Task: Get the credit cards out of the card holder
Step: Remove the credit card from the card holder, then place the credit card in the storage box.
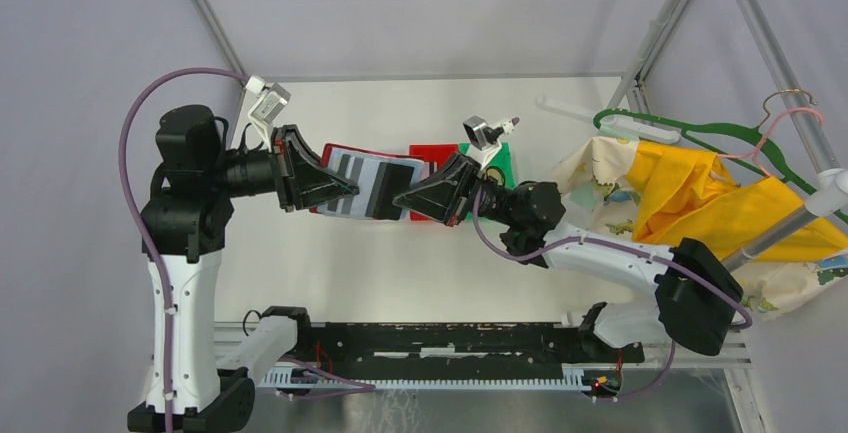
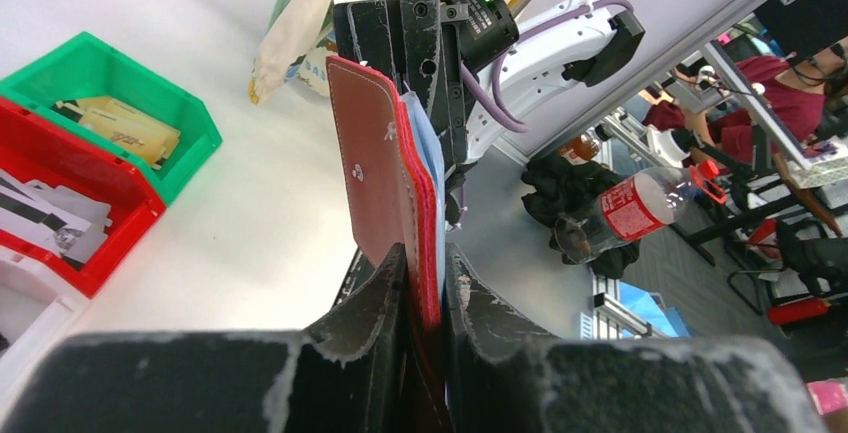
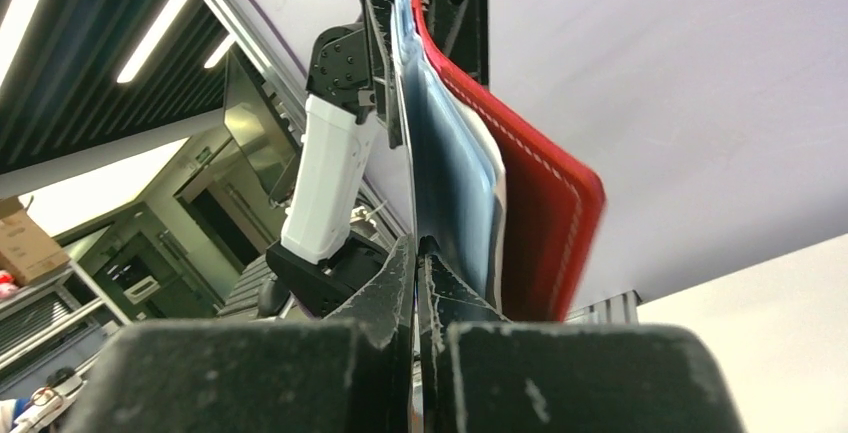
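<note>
The red card holder [image 1: 365, 183] hangs in the air between both arms. Its pale and dark leaves are fanned out, so from above it looks striped. My left gripper [image 1: 350, 189] is shut on one end; in the left wrist view the red cover [image 2: 385, 168] stands upright between the jaws of the left gripper [image 2: 425, 263]. My right gripper [image 1: 402, 199] meets the opposite end. In the right wrist view the right gripper [image 3: 417, 245] has its jaws pressed together on the edge of the outermost thin dark sheet [image 3: 440, 153]. Whether that sheet is a credit card or a pocket leaf, I cannot tell.
A green bin [image 2: 40, 78] holding tan cards [image 2: 125, 123] and a red bin [image 2: 120, 218] holding striped cards [image 2: 40, 213] stand lower down on the table, to the right of the holder. Yellow and patterned cloth [image 1: 690, 193] with a green hanger [image 1: 700, 133] lies at the right.
</note>
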Robot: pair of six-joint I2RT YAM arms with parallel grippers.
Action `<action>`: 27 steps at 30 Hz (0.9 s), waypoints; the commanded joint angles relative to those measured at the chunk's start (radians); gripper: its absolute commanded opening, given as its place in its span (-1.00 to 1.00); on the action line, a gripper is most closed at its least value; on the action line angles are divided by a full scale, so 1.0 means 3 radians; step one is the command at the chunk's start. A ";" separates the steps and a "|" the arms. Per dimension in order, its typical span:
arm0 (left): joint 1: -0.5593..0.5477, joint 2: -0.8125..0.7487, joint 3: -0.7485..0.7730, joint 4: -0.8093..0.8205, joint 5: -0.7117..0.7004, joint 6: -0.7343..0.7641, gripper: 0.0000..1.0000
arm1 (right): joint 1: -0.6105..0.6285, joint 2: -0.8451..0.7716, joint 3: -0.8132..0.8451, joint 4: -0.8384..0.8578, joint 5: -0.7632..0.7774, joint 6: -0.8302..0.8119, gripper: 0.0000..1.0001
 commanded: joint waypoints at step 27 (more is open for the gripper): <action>-0.0011 0.0052 0.0464 -0.0716 -0.0287 0.0916 -0.91 | -0.0827 0.0760 0.0923 -0.3465 0.0271 -0.1693 -1.00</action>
